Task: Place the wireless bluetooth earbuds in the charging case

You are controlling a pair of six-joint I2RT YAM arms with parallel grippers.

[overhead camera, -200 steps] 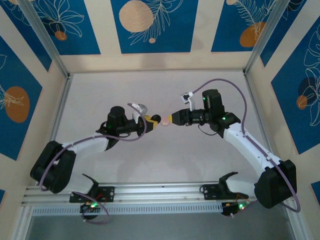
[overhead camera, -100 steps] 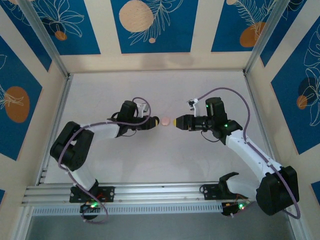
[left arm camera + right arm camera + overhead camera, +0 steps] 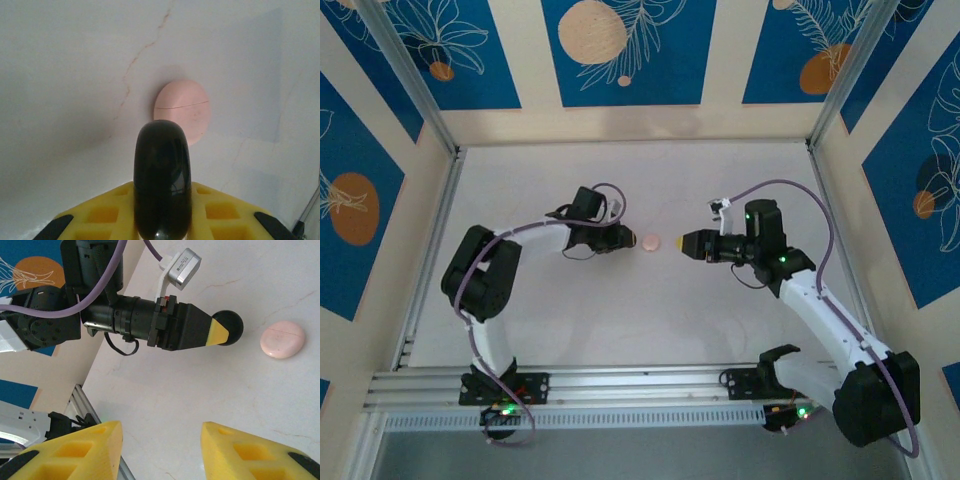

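Black charging case (image 3: 162,175) pinched in left gripper (image 3: 220,333); pink disc (image 3: 182,107) nearby.

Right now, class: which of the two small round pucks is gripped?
The black case, pinched edge-on in the left gripper. The pink disc lies loose on the table just beyond it.

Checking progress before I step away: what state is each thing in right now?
left gripper: shut on the charging case.
charging case: held on edge, looks closed.
right gripper: open, empty.
pink disc: flat on the table, seam closed, untouched.
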